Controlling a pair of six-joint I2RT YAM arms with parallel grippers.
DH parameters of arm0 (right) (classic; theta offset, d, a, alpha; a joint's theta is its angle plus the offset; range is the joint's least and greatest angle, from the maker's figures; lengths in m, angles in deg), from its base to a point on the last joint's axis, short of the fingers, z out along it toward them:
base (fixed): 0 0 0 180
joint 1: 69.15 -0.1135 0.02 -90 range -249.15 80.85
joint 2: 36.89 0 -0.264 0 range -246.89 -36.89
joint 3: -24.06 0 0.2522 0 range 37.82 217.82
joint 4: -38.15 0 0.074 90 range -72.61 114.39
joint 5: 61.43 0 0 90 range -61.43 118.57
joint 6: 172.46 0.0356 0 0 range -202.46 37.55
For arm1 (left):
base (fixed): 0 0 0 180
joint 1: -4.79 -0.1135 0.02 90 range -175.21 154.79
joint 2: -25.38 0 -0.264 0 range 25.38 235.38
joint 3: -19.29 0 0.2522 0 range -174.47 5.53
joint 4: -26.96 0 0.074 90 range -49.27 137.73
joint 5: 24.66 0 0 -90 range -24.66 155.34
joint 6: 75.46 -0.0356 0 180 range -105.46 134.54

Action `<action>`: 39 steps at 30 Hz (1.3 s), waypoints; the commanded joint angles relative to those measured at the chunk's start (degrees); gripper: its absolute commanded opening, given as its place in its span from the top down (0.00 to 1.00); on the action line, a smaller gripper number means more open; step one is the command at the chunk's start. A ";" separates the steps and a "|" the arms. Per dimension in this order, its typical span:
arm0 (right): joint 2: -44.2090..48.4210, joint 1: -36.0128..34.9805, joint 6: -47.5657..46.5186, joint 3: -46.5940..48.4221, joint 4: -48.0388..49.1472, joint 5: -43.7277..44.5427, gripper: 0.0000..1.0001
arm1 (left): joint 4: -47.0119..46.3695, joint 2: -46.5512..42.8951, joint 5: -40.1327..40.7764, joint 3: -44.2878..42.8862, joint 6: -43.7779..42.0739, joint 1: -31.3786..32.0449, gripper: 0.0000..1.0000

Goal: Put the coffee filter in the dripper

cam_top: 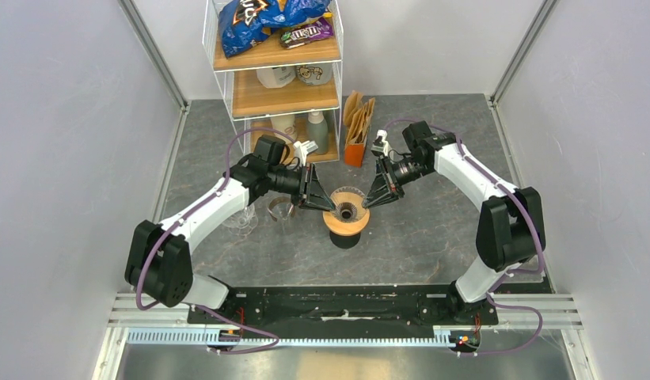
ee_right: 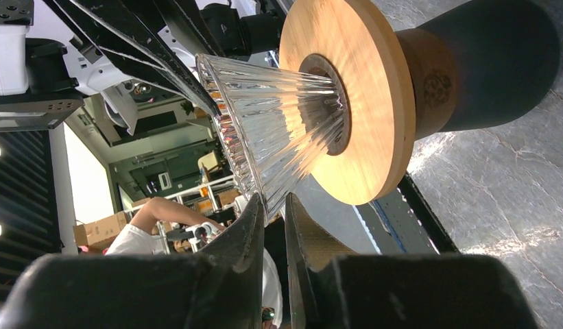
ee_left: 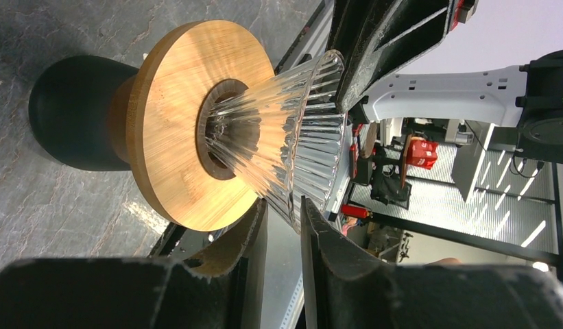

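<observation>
The clear ribbed glass dripper (cam_top: 349, 206) sits in a round wooden stand (cam_top: 347, 224) on a black base at the table's middle. No filter shows inside it. Brown paper coffee filters (cam_top: 359, 115) stand in an orange holder (cam_top: 354, 153) behind it. My left gripper (cam_top: 316, 195) is at the dripper's left rim, and my right gripper (cam_top: 378, 192) is at its right rim. In the left wrist view my left gripper (ee_left: 284, 203) has the dripper's (ee_left: 285, 130) glass wall between its jaws. In the right wrist view my right gripper (ee_right: 273, 199) pinches the dripper's (ee_right: 271, 116) rim likewise.
A clear shelf unit (cam_top: 275, 79) at the back holds snack bags, bottles and jars. Glassware (cam_top: 244, 218) and a small glass cup (cam_top: 280, 207) stand left of the dripper, under my left arm. Grey walls close in both sides.
</observation>
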 commanded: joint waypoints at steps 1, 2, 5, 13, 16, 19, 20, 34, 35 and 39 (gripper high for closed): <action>-4.32 -0.78 -3.92 0.36 0.41 14.50 0.85 | 4.77 3.06 7.91 3.54 -5.78 0.65 0.71; -4.32 -0.80 -3.83 0.67 0.13 14.37 0.84 | 4.42 3.18 7.92 4.34 -5.42 0.64 0.71; -4.38 -0.80 -3.31 1.49 -0.65 13.81 0.84 | 3.18 3.47 7.87 5.56 -4.68 0.64 0.71; -5.44 -0.80 -3.19 1.64 -1.50 14.20 0.83 | 3.28 5.07 7.35 5.24 -4.29 -0.14 0.71; -6.00 -0.80 -2.60 1.12 -1.33 14.67 0.83 | 3.54 5.69 6.78 4.87 -4.10 -0.84 0.71; -7.25 -0.79 -2.10 1.15 -1.38 15.29 0.83 | 4.22 5.81 6.53 4.20 -4.32 -1.09 0.71; -7.84 -0.81 -1.90 1.23 -1.42 15.21 0.83 | 4.53 5.93 6.39 4.02 -4.30 -1.12 0.71; -8.59 -0.74 -5.78 2.17 -1.84 18.09 0.80 | 5.39 6.49 7.63 2.82 -5.96 -1.28 0.66; -8.47 -0.73 -6.30 2.49 -2.05 18.10 0.78 | 5.52 6.60 7.53 2.49 -5.95 -1.30 0.64; -7.65 -0.80 -8.03 4.22 -3.58 17.34 0.71 | 5.82 5.99 7.08 0.76 -6.69 -1.30 0.56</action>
